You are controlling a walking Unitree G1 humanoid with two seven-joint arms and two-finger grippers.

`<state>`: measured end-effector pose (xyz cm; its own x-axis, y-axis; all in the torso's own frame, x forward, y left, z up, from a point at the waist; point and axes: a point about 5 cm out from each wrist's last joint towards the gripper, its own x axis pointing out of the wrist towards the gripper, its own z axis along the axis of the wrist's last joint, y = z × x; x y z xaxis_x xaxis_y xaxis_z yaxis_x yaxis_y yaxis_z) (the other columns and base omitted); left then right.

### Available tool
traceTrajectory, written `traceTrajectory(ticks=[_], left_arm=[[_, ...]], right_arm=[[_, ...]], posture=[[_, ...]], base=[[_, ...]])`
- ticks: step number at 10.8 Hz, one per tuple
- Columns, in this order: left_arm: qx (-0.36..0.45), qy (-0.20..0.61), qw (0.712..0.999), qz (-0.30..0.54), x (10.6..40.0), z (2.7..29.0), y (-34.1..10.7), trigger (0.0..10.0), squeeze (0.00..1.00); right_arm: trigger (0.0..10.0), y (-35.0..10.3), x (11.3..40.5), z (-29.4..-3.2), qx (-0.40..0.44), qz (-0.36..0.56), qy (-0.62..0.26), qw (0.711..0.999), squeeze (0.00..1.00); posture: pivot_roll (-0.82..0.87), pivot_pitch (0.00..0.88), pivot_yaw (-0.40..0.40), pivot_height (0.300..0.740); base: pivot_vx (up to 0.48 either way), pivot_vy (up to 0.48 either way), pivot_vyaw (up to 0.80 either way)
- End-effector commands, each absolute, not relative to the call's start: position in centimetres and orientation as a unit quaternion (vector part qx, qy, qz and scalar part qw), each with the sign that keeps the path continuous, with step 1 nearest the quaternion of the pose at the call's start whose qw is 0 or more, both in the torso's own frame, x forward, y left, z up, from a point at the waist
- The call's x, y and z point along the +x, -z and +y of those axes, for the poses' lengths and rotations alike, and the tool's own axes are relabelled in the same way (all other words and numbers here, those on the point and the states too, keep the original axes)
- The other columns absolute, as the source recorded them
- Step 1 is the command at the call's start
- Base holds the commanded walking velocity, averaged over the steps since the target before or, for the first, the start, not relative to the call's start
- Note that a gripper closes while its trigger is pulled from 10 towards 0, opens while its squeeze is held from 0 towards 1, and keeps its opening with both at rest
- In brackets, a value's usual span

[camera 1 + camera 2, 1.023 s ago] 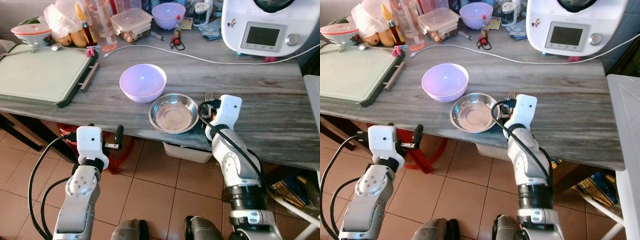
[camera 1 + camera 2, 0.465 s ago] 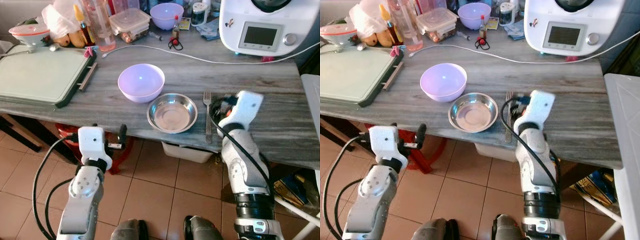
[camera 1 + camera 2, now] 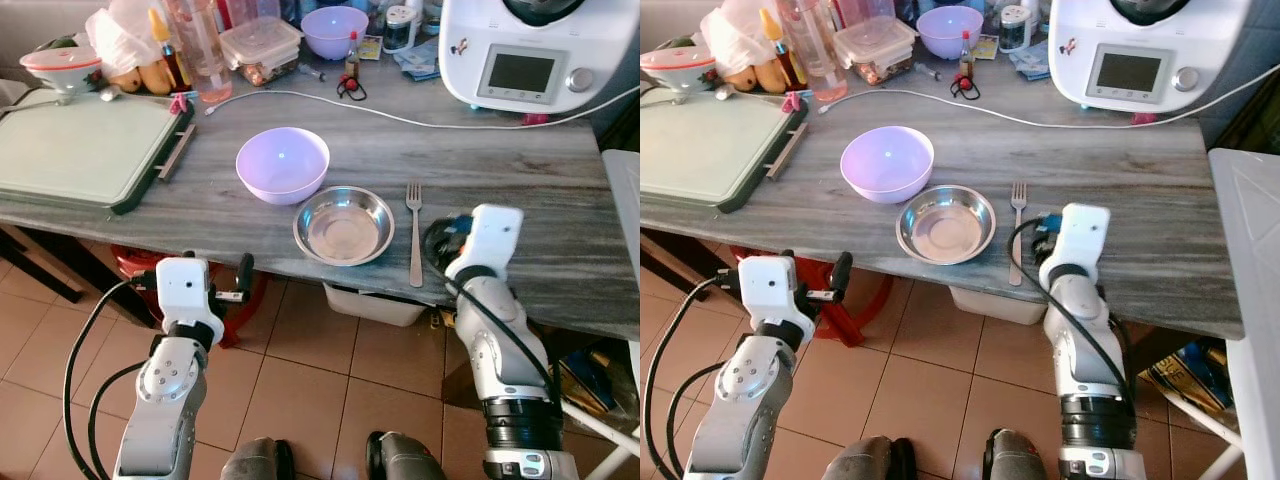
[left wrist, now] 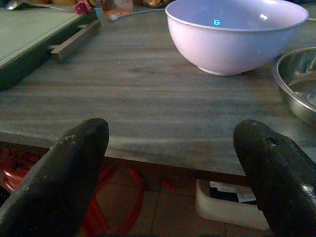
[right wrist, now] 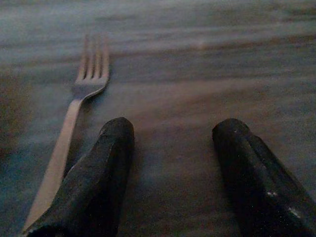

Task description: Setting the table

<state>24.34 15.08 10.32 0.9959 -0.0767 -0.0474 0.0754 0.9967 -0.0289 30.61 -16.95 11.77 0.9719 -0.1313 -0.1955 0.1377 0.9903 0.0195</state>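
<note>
Left eye view: the long grey wood-grain table (image 3: 520, 180) carries a lilac plastic bowl (image 3: 283, 164), and the round shiny steel dish (image 3: 344, 225) lies just in front of that bowl, near the table's front edge. A slim silver metal fork (image 3: 414, 232) lies just right of the dish, released. The right gripper (image 5: 170, 148) rests spread apart just right of the fork. The left gripper (image 4: 173, 148) is held spread apart in front of the table edge.
</note>
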Motion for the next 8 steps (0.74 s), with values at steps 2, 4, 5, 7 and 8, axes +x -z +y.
traceTrajectory(ticks=[2, 4, 5, 7, 8], left_arm=[[-0.011, 0.035, 0.999, 0.028, 24.0, 15.5, -10.3, 10.0, 0.00], [-0.011, 0.034, 0.999, 0.031, 23.9, 15.6, -10.3, 10.0, 0.00], [-0.010, 0.034, 0.999, 0.031, 23.9, 15.6, -10.3, 10.0, 0.00], [-0.011, 0.035, 0.999, 0.031, 24.0, 15.6, -10.3, 10.0, 0.00], [-0.011, 0.036, 0.999, 0.032, 24.0, 15.5, -10.3, 10.0, 0.00]], right_arm=[[10.0, -10.8, 30.4, -16.1, 0.016, 0.132, 0.046, 0.990, 0.00], [10.0, -10.5, 30.0, -15.6, 0.014, 0.146, 0.027, 0.989, 0.00], [10.0, -10.5, 29.7, -15.4, 0.015, 0.149, 0.022, 0.988, 0.00], [10.0, -10.3, 29.4, -15.3, 0.017, 0.154, 0.014, 0.988, 0.00], [10.0, -10.4, 29.4, -15.2, 0.021, 0.155, 0.007, 0.988, 0.00]], posture=[[-0.01, 0.132, 0.065, 0.740], [-0.01, 0.135, 0.062, 0.740], [-0.01, 0.136, 0.060, 0.740], [-0.02, 0.137, 0.061, 0.740], [-0.02, 0.138, 0.062, 0.740]], base=[[0.000, 0.000, 0.00], [0.000, 0.000, 0.00], [0.000, 0.000, 0.00], [0.000, 0.000, 0.00], [0.000, 0.000, 0.00]])
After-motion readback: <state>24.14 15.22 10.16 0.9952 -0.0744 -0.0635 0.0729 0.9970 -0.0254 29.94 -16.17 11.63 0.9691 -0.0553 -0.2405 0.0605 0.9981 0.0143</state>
